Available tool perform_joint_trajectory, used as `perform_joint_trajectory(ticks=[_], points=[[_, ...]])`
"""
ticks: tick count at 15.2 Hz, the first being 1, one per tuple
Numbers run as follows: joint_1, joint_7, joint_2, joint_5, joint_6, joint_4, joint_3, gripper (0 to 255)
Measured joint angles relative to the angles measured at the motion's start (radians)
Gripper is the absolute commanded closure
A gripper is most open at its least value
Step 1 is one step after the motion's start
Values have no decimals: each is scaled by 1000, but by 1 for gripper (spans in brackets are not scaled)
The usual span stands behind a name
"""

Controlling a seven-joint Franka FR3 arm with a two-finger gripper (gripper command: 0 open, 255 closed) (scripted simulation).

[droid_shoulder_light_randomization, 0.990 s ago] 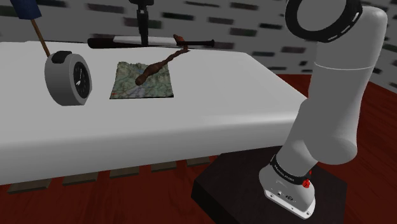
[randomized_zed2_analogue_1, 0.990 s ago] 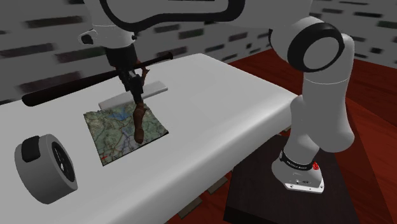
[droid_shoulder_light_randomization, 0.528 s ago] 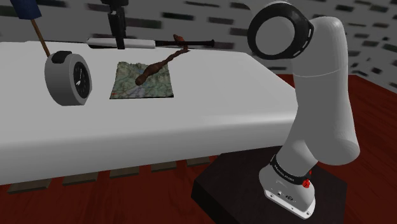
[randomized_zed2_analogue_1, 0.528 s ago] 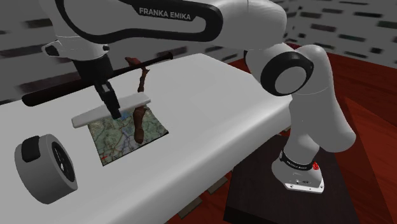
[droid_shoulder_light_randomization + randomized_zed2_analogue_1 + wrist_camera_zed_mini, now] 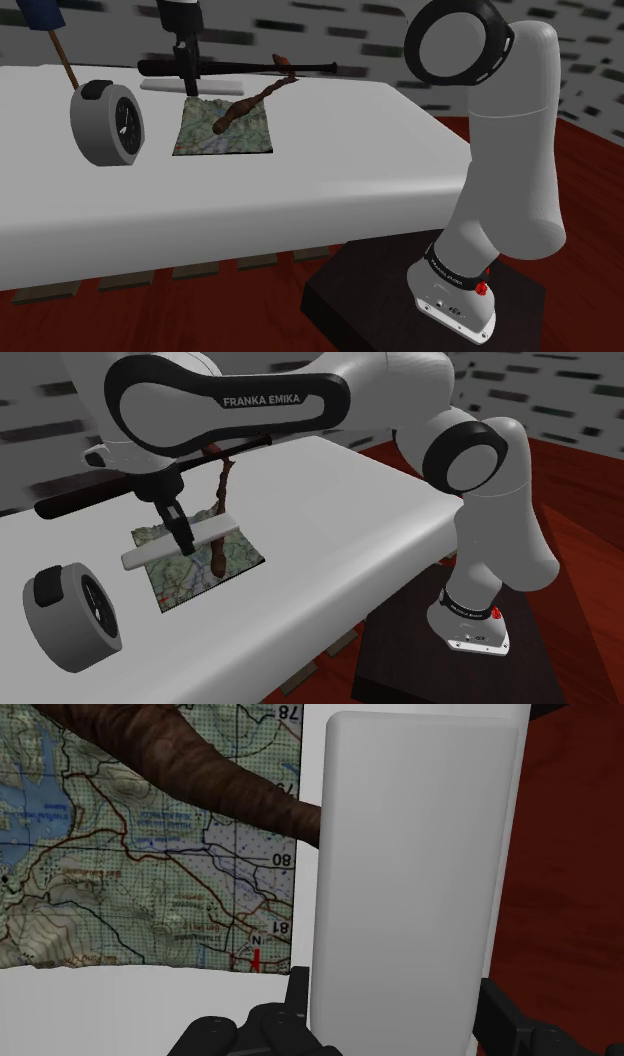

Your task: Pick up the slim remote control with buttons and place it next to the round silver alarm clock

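Note:
The remote (image 5: 205, 534) is a plain pale grey slab with no buttons showing. My gripper (image 5: 180, 537) is shut on its middle and holds it level, a little above the far edge of a printed map (image 5: 190, 567). In the shoulder view the remote (image 5: 222, 86) hangs from the gripper (image 5: 187, 82) just in front of a black bat (image 5: 250, 68). In the wrist view the slab (image 5: 410, 864) is clasped between both black fingers (image 5: 298, 994). The round grey alarm clock (image 5: 107, 125) stands on its edge on the white table (image 5: 330, 150), toward the shoulder view's left of the map (image 5: 225, 128); the clock (image 5: 75, 614) is apart from the gripper.
A brown twisted stick (image 5: 255, 97) lies across the map, close beside the held remote (image 5: 200, 779). The long black bat (image 5: 110, 490) runs along the table's far edge. A blue object on a handle (image 5: 45, 22) leans at the far corner. Red-brown floor (image 5: 580, 250) surrounds the stand (image 5: 400, 300).
The arm has carried the remote from beside the bat out over the map's edge and lower, moving toward the clock's side of the table. The grip stayed shut.

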Motion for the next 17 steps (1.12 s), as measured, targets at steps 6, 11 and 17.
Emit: perform_joint_trajectory(ticks=[6, 11, 17], points=[[2, 2, -31, -1, 100, -131, 0, 255], [2, 2, -34, -1, 167, -200, 0, 255], [3, 3, -37, -1, 247, -282, 1, 255]])
